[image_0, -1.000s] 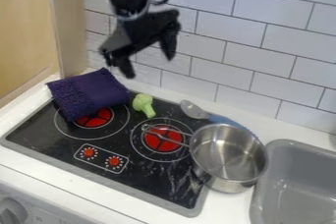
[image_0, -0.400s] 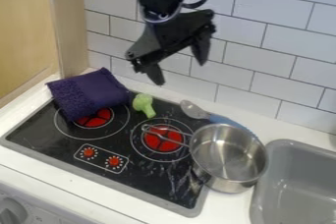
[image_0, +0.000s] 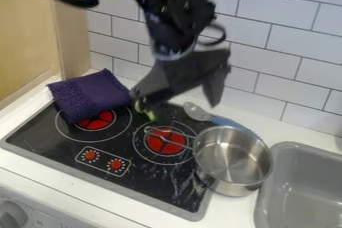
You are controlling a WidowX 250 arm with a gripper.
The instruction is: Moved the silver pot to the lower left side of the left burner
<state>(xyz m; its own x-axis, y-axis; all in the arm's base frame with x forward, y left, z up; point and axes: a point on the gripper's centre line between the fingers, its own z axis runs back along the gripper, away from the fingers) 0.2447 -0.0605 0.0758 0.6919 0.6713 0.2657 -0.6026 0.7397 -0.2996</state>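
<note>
- White wall tiles [image_0: 287, 37] are rising behind a counter [image_0: 60, 184] and black stove [image_0: 40, 132].
- Silver pot [image_0: 234, 157] is sitting around 5 o'clock, its handle [image_0: 171, 141] pointing toward 10 o'clock over the right burner [image_0: 160, 145].
- Pincer [image_0: 177, 103] is hanging near centre, spread open, holding nothing.
- Approaching the pot is likely the current step; next is probably lowering, gripping, then carrying it to the left burner's [image_0: 98, 119] 7 o'clock side.
- Dial marks are ringing red knobs [image_0: 90, 155]; no brand or label is reading clearly.
</note>
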